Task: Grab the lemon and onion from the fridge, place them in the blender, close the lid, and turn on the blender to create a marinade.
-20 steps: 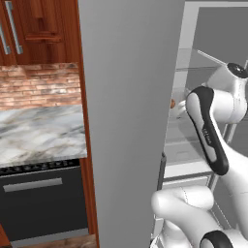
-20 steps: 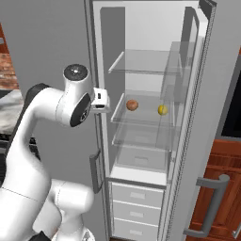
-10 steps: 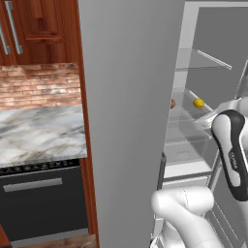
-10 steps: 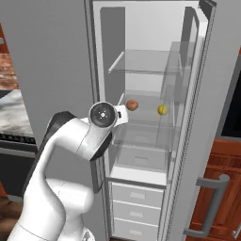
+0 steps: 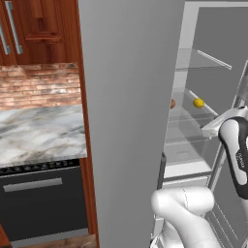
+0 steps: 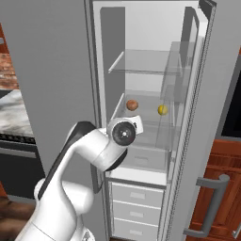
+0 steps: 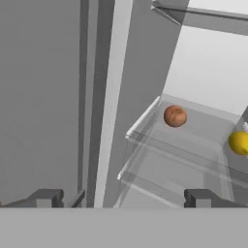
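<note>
small yellow round lemon (image 7: 240,143) sits beside the brownish round onion (image 7: 175,116) on the tall pale-grey fridge (image 6: 197,94)'s glass shelf; tool (image 7: 123,198) spread wide and empty, lining up to reach in.

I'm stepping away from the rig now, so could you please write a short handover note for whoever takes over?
Hand: open and empty, fingertips wide apart, pointed into the open fridge and short of the shelf.
Lemon: on the glass shelf inside the fridge, to the right of the onion, the two apart. Both untouched.
Done: the fridge door is open and the arm faces the shelf.
Left: pick up the lemon and the onion, put both in the blender, close the lid, switch the blender on.
</note>
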Motion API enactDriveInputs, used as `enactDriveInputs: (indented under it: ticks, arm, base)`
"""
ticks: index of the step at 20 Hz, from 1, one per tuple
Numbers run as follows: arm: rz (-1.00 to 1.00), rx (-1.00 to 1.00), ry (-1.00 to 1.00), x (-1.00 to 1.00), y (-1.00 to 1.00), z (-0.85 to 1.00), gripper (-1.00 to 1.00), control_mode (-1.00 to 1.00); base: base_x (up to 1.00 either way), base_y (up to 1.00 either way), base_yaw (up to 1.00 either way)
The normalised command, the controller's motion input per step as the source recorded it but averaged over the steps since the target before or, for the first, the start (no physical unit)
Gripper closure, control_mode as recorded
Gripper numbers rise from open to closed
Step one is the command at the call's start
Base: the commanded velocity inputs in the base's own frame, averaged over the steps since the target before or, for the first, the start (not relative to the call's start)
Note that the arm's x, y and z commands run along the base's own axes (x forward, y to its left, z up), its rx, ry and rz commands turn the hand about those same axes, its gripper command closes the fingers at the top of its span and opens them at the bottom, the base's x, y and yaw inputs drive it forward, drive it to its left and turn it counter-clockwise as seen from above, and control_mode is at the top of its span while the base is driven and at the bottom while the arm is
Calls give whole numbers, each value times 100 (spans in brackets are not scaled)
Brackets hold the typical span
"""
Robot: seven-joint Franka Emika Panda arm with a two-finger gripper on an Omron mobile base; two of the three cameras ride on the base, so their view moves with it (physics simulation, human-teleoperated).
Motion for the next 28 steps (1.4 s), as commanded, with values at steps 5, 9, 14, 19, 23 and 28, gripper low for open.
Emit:
enactDriveInputs:
  ticks: [5, 9, 14, 19, 23, 28]
  arm:
    - [10, 0, -6, 24, -7, 0, -100, -100]
    - [11, 0, -2, 28, 0, 0, -100, -100]
    - [10, 0, 0, 37, 0, 0, -100, -100]
    - [6, 0, 0, 44, 0, 0, -100, -100]
    - [2, 0, 0, 44, 1, 0, -100, -100]
    - [0, 0, 0, 42, 5, -4, -100, -100]
  base:
    - [0, 0, 0]
    - [0, 0, 0]
    - [0, 0, 0]
    - [0, 0, 0]
    - [0, 0, 0]
    - [0, 0, 0]
